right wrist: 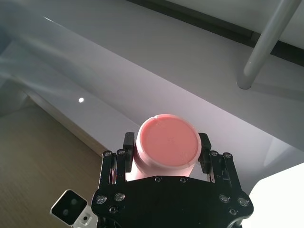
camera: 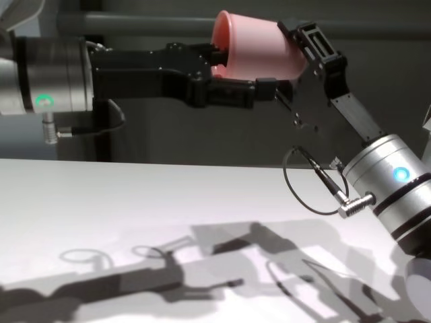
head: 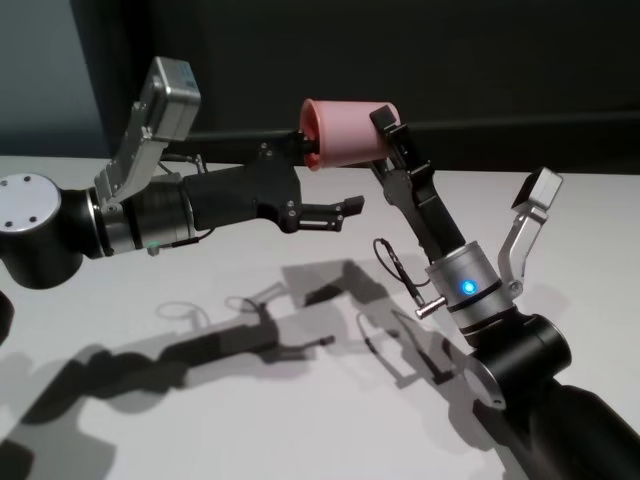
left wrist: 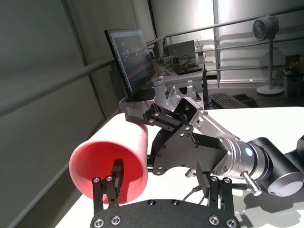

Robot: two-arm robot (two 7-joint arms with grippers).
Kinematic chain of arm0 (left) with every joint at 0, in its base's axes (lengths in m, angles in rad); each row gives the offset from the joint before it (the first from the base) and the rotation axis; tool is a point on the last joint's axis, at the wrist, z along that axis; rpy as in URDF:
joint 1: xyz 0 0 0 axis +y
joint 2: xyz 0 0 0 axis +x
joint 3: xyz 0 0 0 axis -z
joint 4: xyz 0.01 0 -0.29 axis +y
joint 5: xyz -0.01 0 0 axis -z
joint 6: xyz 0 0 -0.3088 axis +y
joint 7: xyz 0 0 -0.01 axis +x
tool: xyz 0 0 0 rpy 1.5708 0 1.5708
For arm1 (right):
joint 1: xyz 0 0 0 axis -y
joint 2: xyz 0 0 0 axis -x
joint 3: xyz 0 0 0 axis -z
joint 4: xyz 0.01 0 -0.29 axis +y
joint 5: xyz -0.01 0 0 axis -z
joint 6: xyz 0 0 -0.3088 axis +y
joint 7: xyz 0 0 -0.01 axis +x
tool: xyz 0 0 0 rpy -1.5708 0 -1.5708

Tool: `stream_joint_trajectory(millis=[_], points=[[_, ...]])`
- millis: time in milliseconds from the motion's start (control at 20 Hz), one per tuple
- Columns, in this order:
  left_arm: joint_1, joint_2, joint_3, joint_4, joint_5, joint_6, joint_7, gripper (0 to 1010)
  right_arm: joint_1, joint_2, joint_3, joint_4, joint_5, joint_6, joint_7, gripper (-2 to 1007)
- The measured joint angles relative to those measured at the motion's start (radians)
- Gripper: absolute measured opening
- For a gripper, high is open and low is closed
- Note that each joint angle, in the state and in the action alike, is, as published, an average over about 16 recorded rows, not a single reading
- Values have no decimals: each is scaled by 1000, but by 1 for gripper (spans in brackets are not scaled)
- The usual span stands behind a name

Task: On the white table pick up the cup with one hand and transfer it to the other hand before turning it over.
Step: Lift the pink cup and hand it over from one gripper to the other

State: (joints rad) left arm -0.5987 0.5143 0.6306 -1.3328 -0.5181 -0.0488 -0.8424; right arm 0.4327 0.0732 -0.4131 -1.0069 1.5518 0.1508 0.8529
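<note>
The pink cup hangs on its side well above the white desk, mouth toward the left arm, and nothing shows inside it. The right tool clamps it across the wall near the base. The left tool stands wide, one finger inside the rim, the other outside below. The right wrist view shows the flat base between the right tool's pads; the left wrist view shows the open mouth.

A lab: monitor, keyboard and equipment-laden benches.
</note>
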Motion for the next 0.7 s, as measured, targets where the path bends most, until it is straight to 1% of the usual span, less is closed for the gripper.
stream_joint_trajectory(millis=[200, 400, 550, 700], points=[[25, 21, -6, -9, -9, -7, 5, 1003, 0, 0, 0, 0, 0, 0, 0, 772], [67, 54, -25, -32, -20, -14, 28, 1003, 0, 0, 0, 0, 0, 0, 0, 771], [111, 83, -51, -60, -27, -19, 65, 1003, 0, 0, 0, 0, 0, 0, 0, 771], [161, 110, -84, -96, -30, -22, 118, 1003, 0, 0, 0, 0, 0, 0, 0, 771]])
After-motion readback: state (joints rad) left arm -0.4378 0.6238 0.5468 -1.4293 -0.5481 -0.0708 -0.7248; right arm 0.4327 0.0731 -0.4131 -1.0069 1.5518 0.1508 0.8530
